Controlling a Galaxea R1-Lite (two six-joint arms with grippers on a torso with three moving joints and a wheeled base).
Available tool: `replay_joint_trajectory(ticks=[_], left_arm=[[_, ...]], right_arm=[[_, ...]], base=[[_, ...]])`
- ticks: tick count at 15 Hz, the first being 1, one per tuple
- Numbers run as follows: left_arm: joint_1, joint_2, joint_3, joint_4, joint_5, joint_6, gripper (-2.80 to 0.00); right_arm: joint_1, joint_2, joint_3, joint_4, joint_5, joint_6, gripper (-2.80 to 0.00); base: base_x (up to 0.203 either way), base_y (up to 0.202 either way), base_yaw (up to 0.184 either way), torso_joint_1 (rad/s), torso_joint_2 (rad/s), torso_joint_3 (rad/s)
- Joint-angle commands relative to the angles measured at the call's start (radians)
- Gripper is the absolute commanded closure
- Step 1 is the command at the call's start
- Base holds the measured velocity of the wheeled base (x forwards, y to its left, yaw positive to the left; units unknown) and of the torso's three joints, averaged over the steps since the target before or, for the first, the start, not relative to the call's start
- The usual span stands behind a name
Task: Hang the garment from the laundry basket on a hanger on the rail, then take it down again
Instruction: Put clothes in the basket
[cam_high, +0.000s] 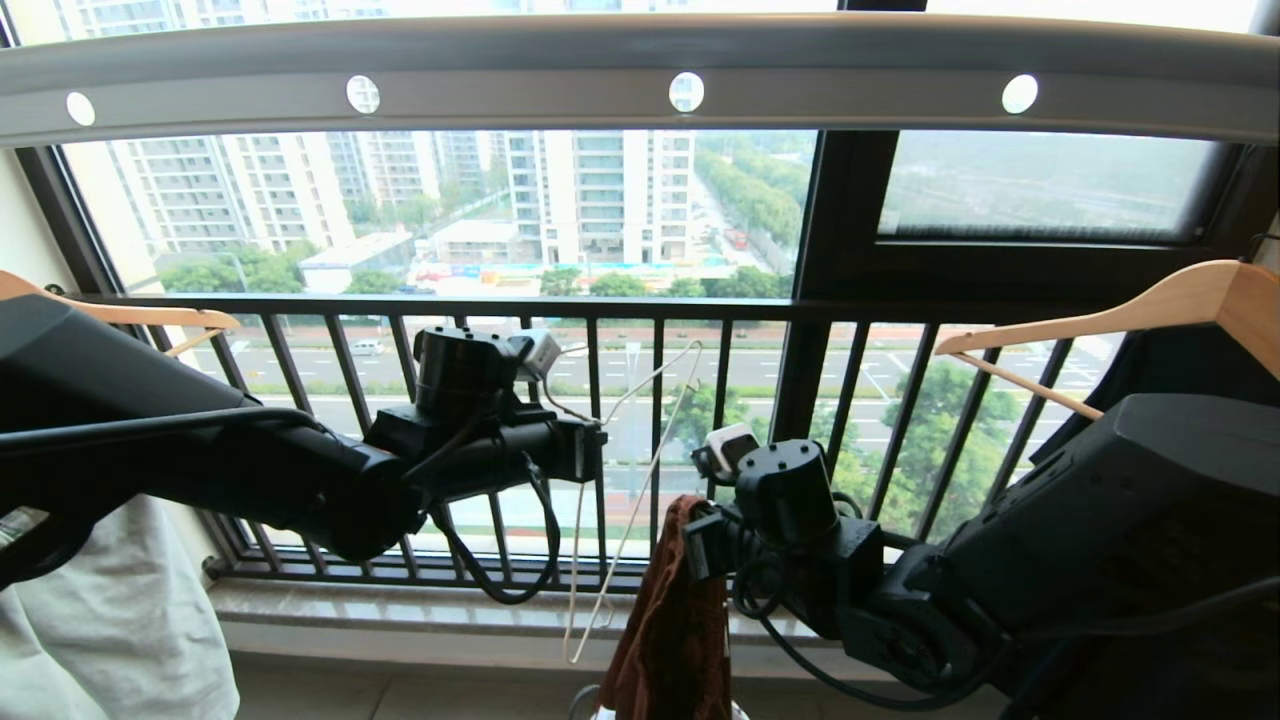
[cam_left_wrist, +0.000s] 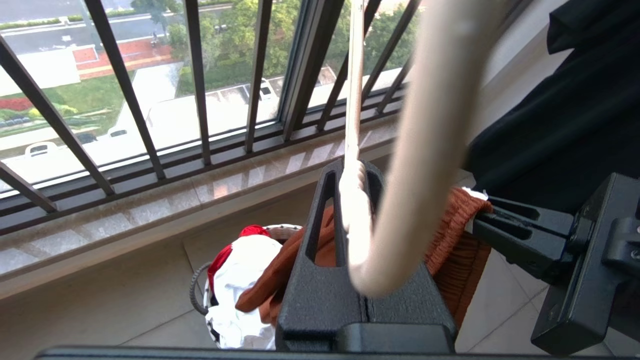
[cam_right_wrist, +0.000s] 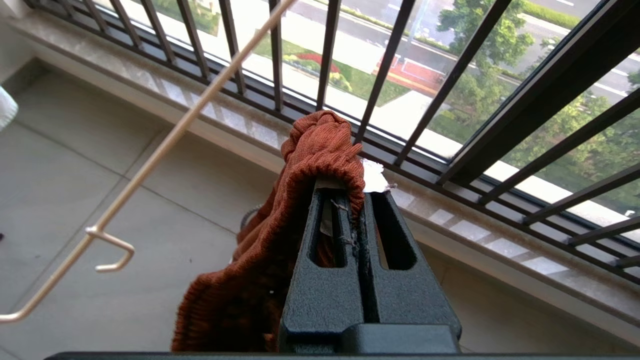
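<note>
Beyond the black barred window railing (cam_high: 620, 340) lie apartment blocks and a road, and the grey rail (cam_high: 640, 75) with round holes runs across overhead. Below it, the left gripper (cam_left_wrist: 356, 200) has its fingers clamped tight on the cream-white wire hanger (cam_high: 625, 500), which hangs tilted, off the rail. Just beside it, the right gripper (cam_right_wrist: 357, 200) pinches the gathered waistband of the rust-brown shorts (cam_right_wrist: 280, 240); the cloth drapes down over the white laundry basket (cam_left_wrist: 220, 310) on the tiled floor (cam_right_wrist: 100, 190). Wooden hangers (cam_high: 1150, 310) flank both sides, and a white cloth (cam_high: 110, 620) hangs at far left.
</note>
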Motion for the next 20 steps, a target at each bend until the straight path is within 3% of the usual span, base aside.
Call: replay_joint_trajectory(ticks=[1, 5, 8, 12, 18, 20], left_arm=[[0.006, -0.015, -0.015, 0.008, 0.009, -0.001, 0.0], [0.028, -0.053, -0.018, 0.01, 0.022, 0.005, 0.0], [0.033, -0.089, -0.019, 0.118, 0.021, 0.05, 0.0], [0.036, -0.105, -0.021, 0.132, 0.022, 0.068, 0.0], [0.062, -0.11, -0.029, 0.159, 0.021, 0.096, 0.0], [0.067, -0.111, -0.041, 0.204, 0.021, 0.119, 0.0]], right_arm=[[-0.024, 0.067, -0.006, -0.005, 0.001, -0.061, 0.0], [-0.075, 0.11, -0.014, -0.006, 0.046, -0.139, 0.0], [-0.076, 0.149, -0.017, -0.006, 0.046, -0.201, 0.0], [-0.073, 0.175, -0.039, -0.001, 0.047, -0.214, 0.0], [-0.075, 0.243, -0.088, 0.005, 0.048, -0.322, 0.0], [-0.075, 0.255, -0.121, 0.073, 0.047, -0.329, 0.0]], base=[[0.0, 0.0, 0.0, 0.0, 0.0, 0.0], [0.0, 0.0, 0.0, 0.0, 0.0, 0.0], [0.0, 0.0, 0.0, 0.0, 0.0, 0.0], [0.0, 0.0, 0.0, 0.0, 0.0, 0.0], [0.0, 0.0, 0.0, 0.0, 0.0, 0.0], [0.0, 0.0, 0.0, 0.0, 0.0, 0.0]])
